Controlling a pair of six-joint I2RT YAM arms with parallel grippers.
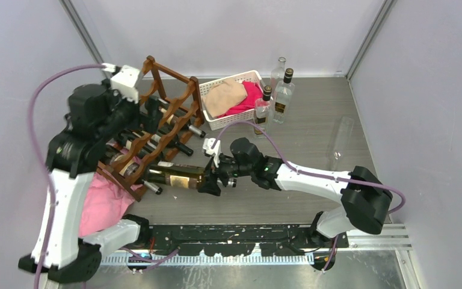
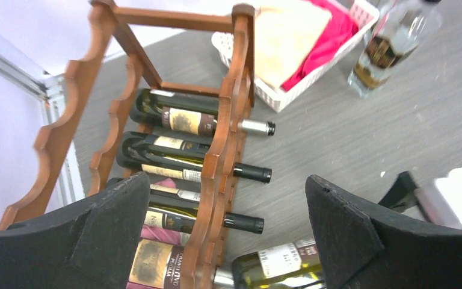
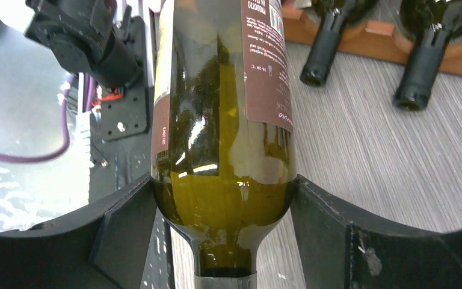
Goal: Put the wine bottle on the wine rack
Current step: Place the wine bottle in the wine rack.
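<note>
From above, we see the right gripper point(image 1: 209, 180) closed on the shoulder of the wine bottle point(image 1: 177, 176), which is held on its side in the air with its base just in front of the wine rack. The left wrist view shows the left gripper point(image 2: 225, 186) above the rack, its fingers point(image 2: 349, 229) spread wide and empty. In the right wrist view, both pads point(image 3: 319, 211) press the bottle's shoulder.

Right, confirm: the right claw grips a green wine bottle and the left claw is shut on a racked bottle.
No: the left claw is open over the wine rack, holding nothing, per the left wrist view. The right claw does grip the wine bottle.
</note>
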